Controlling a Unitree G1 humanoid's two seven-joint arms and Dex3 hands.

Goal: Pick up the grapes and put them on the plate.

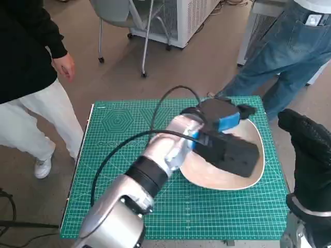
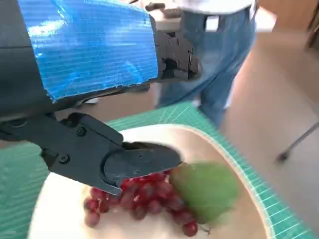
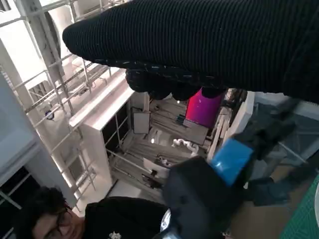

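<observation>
Green cutting mat (image 1: 207, 206) with a printed grid covers the table top. A person in a black top and white trousers (image 1: 31, 124) stands on the brown floor just beside the mat's left edge, and a person in blue jeans (image 1: 289, 62) stands near its far right corner. Behind them, a grey chair on castors (image 1: 129, 20) stands next to a white cabinet with vents (image 1: 191, 15).

The head view looks steeply down on the counter (image 1: 170, 206) and the floor round it, with the left hand (image 1: 227, 142) over the plate (image 1: 258, 139). The left wrist view sits close behind the left hand (image 2: 89, 69), facing down into the plate (image 2: 219, 149). The right wrist view, close behind the right hand (image 3: 199, 45), faces sideways across the room and shares the left hand (image 3: 219, 184) with the others.
</observation>
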